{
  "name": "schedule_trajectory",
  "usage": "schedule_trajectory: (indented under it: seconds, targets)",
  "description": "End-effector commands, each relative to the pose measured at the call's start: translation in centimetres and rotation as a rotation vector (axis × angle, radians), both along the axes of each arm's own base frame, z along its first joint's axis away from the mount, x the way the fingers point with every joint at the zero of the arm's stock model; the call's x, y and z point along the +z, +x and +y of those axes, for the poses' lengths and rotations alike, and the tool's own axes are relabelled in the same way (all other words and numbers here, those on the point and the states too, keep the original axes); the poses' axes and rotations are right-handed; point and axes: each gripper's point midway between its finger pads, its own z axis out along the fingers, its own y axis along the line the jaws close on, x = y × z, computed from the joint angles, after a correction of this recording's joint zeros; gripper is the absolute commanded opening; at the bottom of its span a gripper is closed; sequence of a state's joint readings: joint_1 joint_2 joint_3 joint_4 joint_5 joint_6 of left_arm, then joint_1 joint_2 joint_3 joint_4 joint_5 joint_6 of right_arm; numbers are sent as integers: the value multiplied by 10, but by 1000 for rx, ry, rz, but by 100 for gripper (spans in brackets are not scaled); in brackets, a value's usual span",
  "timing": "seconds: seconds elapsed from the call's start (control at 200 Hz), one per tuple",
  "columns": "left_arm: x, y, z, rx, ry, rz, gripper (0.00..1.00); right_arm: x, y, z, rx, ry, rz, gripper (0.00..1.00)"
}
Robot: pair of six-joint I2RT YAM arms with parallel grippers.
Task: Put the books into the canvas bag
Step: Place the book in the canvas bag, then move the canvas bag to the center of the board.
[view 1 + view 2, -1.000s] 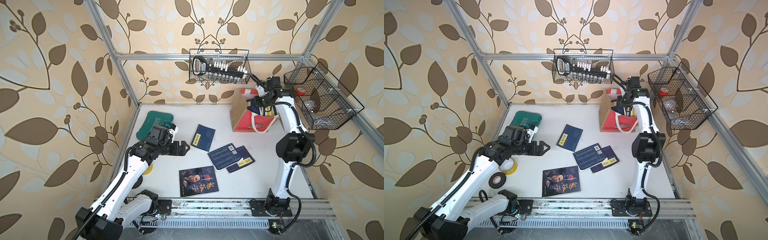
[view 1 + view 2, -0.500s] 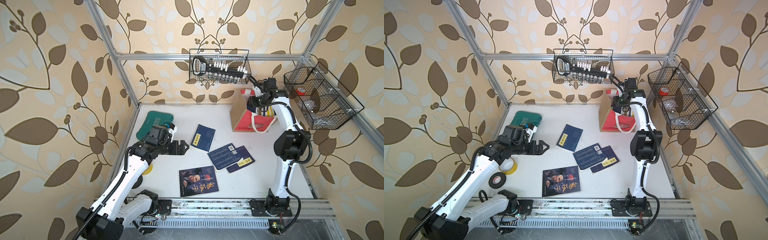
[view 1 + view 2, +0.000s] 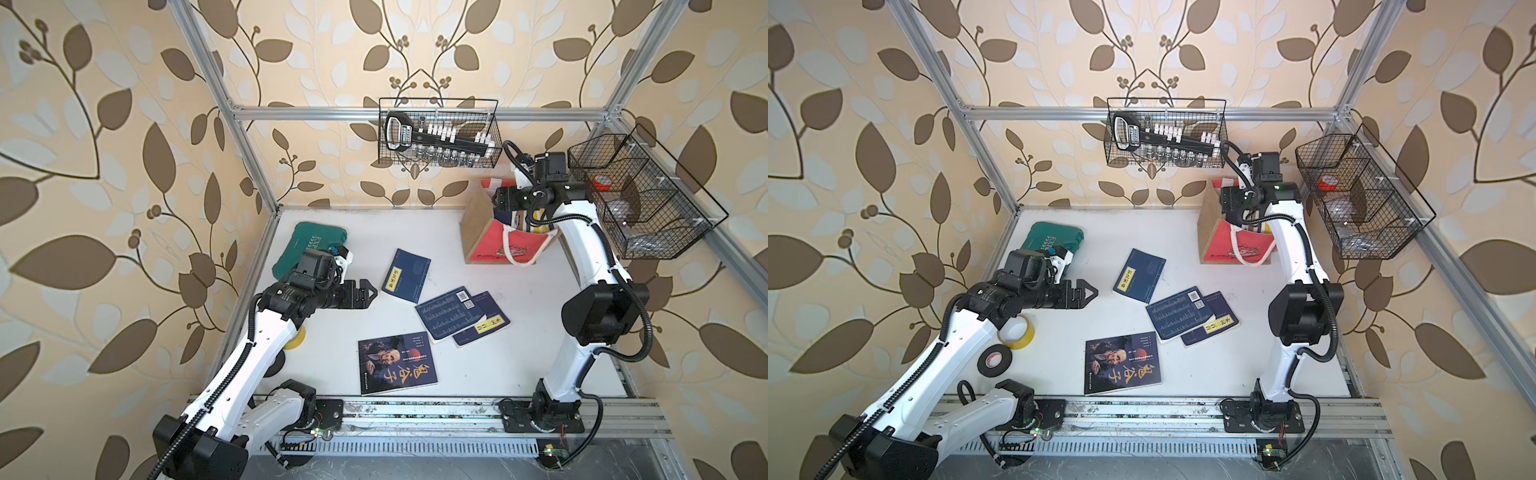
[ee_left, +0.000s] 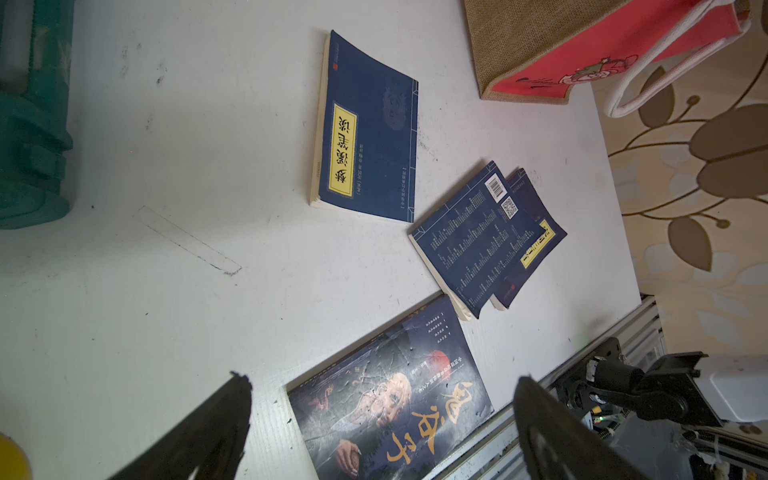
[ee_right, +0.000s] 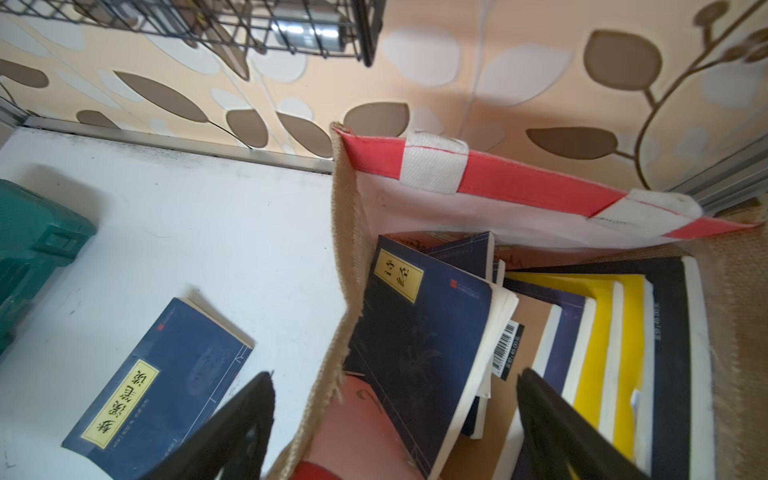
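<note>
Right gripper (image 5: 395, 374) poised over the open mouth of the canvas bag (image 3: 476, 228), which stands at the back of the table (image 3: 519, 353) on the right arm's side; its fingers are spread wide with nothing between them. Inside the bag, by the right wrist view: a navy book (image 5: 419, 332) leaning against the tan side wall, more books packed on edge beside it, yellow covers (image 5: 602, 345) among them. Four books lie out on the table: a labelled navy book (image 3: 405, 276) near the middle, two overlapping navy books (image 3: 451, 318) closer to the front, and a portrait-cover book (image 3: 397, 368) nearest the rail. Left gripper (image 3: 368, 291) hovers just beside the labelled navy book, fingers likewise apart and empty. Reading: drop-off stage on the right, task probably past halfway. To do it well, raise the right gripper straight up before swinging away; the rim and the white rope handle (image 3: 504, 245) sit close, and a sideways exit could snag or tip the bag. The leaning navy book looks loosely seated, so leave room beside it for the next. The flat paperbacks should be awkward, thin with low edges: come in at a spine or lifted corner, and take the upper of the overlapped pair first.
</note>
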State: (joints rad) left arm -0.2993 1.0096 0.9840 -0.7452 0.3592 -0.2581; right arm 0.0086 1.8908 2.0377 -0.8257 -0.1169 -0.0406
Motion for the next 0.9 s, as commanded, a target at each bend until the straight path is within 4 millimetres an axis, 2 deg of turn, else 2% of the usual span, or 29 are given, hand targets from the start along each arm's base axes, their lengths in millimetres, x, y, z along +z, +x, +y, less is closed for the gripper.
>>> schedule_trajectory:
  seconds: [0.0,0.155,0.22,0.265,0.35,0.48,0.59,0.65,0.895]
  targets:
    - [7,4,1,3,-14,-27,98,-11,-3,14,35,15,28,89]
    - [8,4,2,5,-14,-30,98,-31,1,31,65,14,73,89]
    - [8,4,2,6,-14,-30,98,-42,2,40,77,10,98,85]
    - [8,4,2,7,-14,-30,98,-48,4,45,81,5,111,75]
    - [8,4,3,9,-14,-32,98,-54,3,57,91,-2,127,47]
    - [7,5,2,7,-15,-28,98,-58,-2,80,127,-28,132,21]
    - [8,5,2,7,-18,-28,98,-59,-11,109,176,-35,130,0]
    - [7,5,2,9,-18,-27,98,-55,-17,126,203,-31,116,0]
    - [8,7,3,12,-30,-25,98,-27,-45,219,352,58,11,0]
